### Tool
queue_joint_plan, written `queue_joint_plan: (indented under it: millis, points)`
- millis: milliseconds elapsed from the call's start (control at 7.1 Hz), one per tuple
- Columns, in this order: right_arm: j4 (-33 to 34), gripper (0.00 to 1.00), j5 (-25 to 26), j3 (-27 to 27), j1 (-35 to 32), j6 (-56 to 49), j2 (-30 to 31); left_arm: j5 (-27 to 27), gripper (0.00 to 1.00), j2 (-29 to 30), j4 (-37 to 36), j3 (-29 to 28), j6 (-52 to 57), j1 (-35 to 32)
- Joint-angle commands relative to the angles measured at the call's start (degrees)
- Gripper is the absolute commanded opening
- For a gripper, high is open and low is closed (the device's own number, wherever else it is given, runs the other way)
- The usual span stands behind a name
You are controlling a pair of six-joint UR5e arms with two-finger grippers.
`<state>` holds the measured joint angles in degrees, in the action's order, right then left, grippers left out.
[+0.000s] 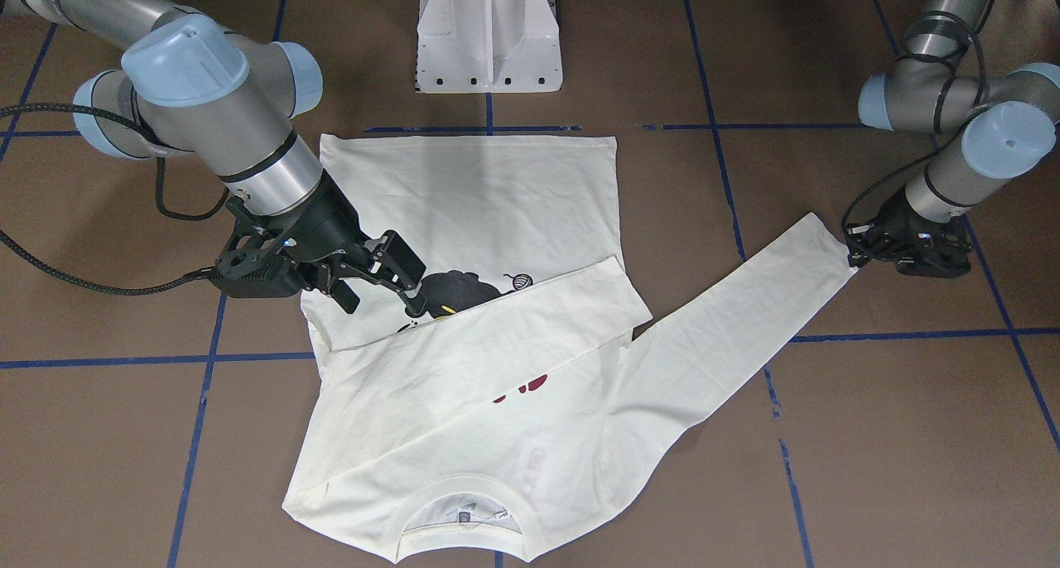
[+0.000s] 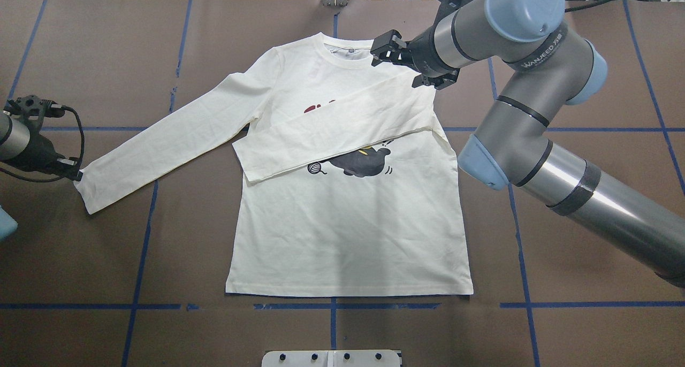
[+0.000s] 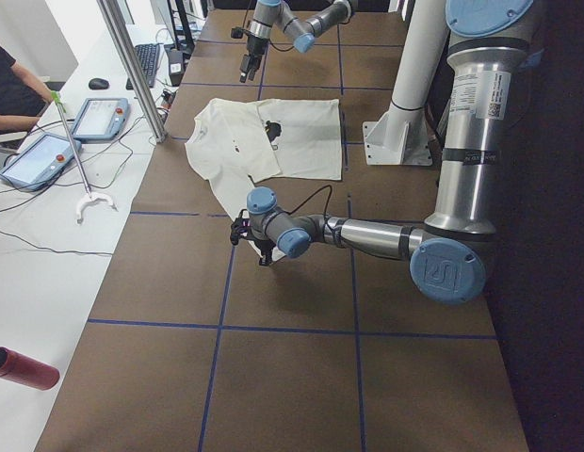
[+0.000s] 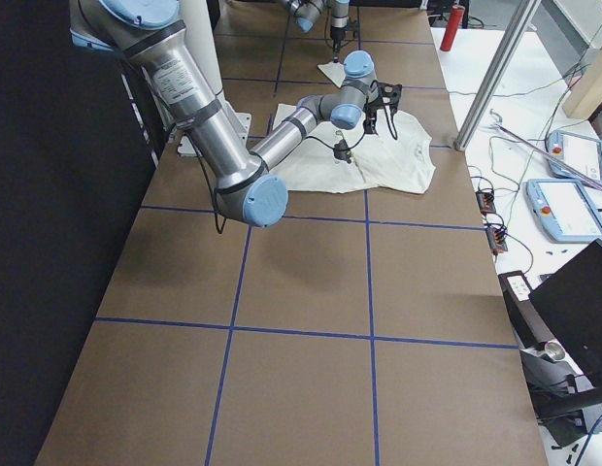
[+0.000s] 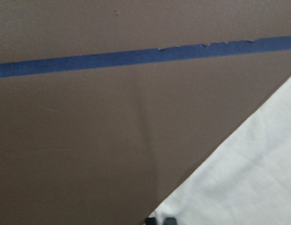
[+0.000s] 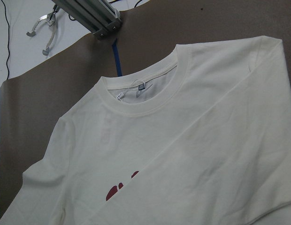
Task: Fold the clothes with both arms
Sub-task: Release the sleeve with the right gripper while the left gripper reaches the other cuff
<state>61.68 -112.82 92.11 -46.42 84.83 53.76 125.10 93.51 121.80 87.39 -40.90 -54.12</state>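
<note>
Shirt lies flat mid-frame in the overhead view, one sleeve folded across the chest. My right gripper hangs spread and empty, upper right by the collar. Left gripper looks pinched on the outstretched sleeve cuff, far left. Thin bite cld slip, then the sleeve wld drop crooked.

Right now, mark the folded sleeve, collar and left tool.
folded sleeve [image 2: 337,123]: overhead exterior view, mid-length.
collar [image 6: 136,108]: right wrist-mounted view, front rim.
left tool [image 1: 853,249]: exterior front-facing view, between fingertips.
</note>
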Motion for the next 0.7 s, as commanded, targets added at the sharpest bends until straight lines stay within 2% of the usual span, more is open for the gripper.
queue_joint_plan:
  millis: [0, 282, 422, 563]
  points:
    - [0.4, 0.99, -1.2, 2.9, -1.1, 0.1, 0.9, 0.8, 0.0, -0.2, -0.9, 3.3, -0.2, -0.2]
    - [0.3, 0.99, -7.0, 6.7, -7.2, -0.8, 5.8, 9.0, 0.0, 1.1, -14.9, 20.1, -2.8, -0.7]
    - [0.2, 0.99, -9.1, 8.9, -10.0, -1.9, 8.5, 9.2, 0.0, 6.3, -16.7, 24.3, -15.2, -0.6]
    - [0.2, 0.99, -11.0, 10.2, -12.0, -3.9, 11.0, 9.2, 0.0, 17.0, -17.1, 23.2, -27.6, 0.0]
